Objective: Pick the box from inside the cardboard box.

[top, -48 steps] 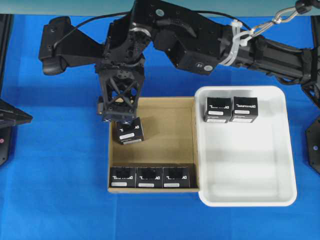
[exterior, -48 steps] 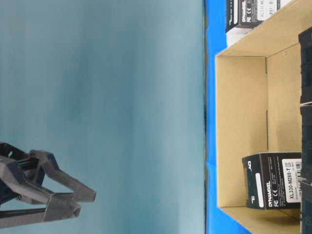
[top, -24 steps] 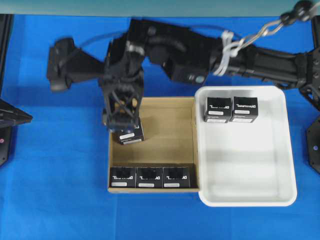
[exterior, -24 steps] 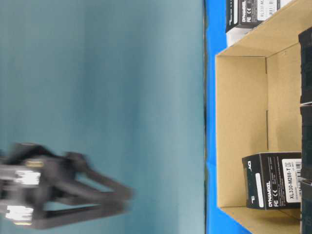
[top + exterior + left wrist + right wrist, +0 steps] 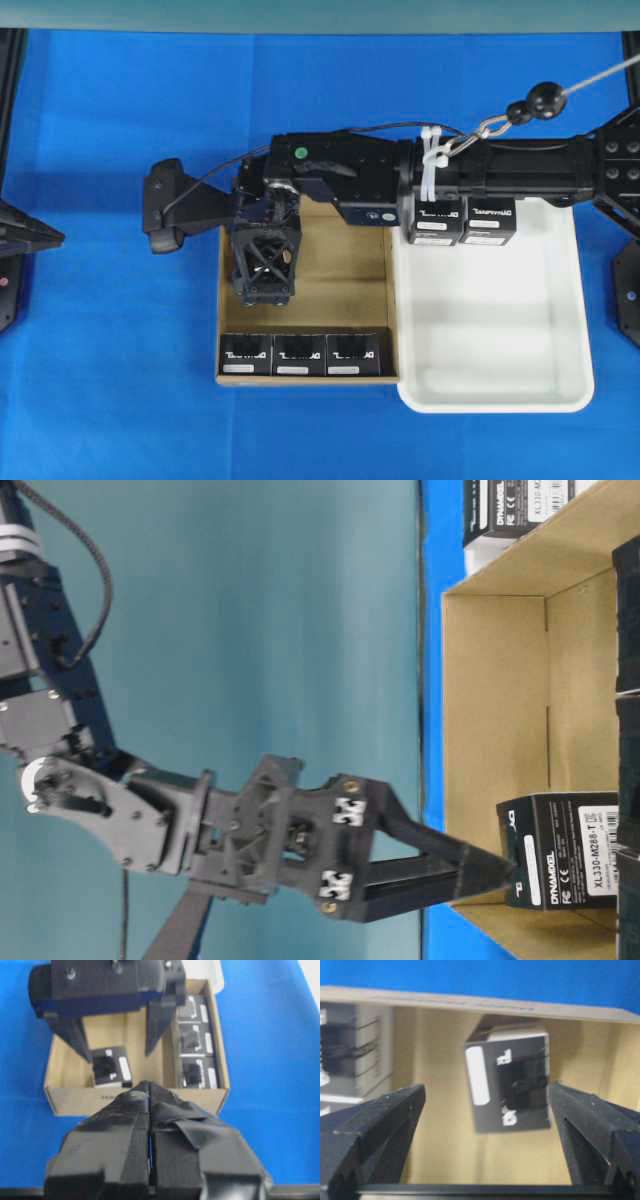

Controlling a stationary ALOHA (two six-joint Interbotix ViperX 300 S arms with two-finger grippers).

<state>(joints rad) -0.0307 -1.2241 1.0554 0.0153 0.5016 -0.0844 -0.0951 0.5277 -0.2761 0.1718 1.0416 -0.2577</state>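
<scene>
- The box (image 5: 511, 1080), black with a white label, sits tilted on the cardboard box (image 5: 60, 1097) floor, apart from three like it along one wall.
- The right gripper (image 5: 485, 1110) reaches down, fingers spread either side of it, not touching.
- The left gripper (image 5: 150, 1091) is closed, empty.
- Blue table (image 5: 100, 400); white tray (image 5: 500, 400) beside the carton.

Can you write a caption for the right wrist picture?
Open right gripper straddling a lone black box inside the cardboard box.
</scene>
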